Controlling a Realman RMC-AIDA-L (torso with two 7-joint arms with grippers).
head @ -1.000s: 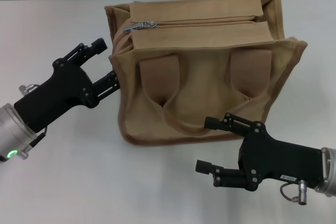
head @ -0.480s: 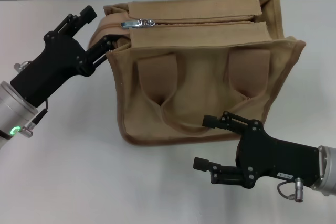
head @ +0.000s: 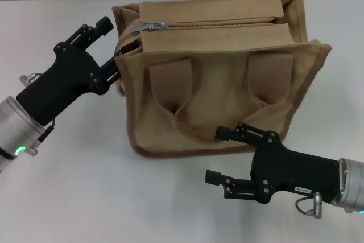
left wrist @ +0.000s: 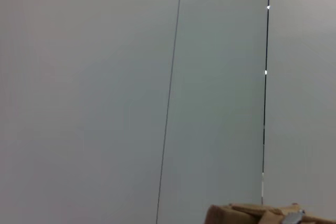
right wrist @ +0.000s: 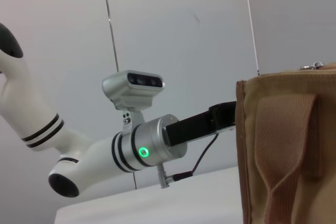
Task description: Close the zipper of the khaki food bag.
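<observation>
The khaki food bag [head: 222, 92] stands in the middle of the white table, strap patches and handle facing me. The zipper [head: 216, 24] runs along its top panel, and its silver slider [head: 149, 26] sits at the bag's left end. My left gripper [head: 110, 45] is open at that end, just left of and below the slider, with its lower finger close to the bag's side edge. My right gripper [head: 219, 155] is open and empty, low in front of the bag's front bottom edge. The right wrist view shows the bag's side [right wrist: 286, 145] and the slider [right wrist: 313, 66] on top.
The white table [head: 85, 186] extends around the bag. A grey wall runs behind it. The right wrist view shows my left arm [right wrist: 152, 145] and its wrist camera [right wrist: 134, 83]. The left wrist view shows mostly wall, with a corner of the bag [left wrist: 247, 214] at its edge.
My left gripper rose from beside the bag's lower left side to its top left end, then dropped slightly. The bag's left end shifted a little. My right gripper drifted slightly left.
</observation>
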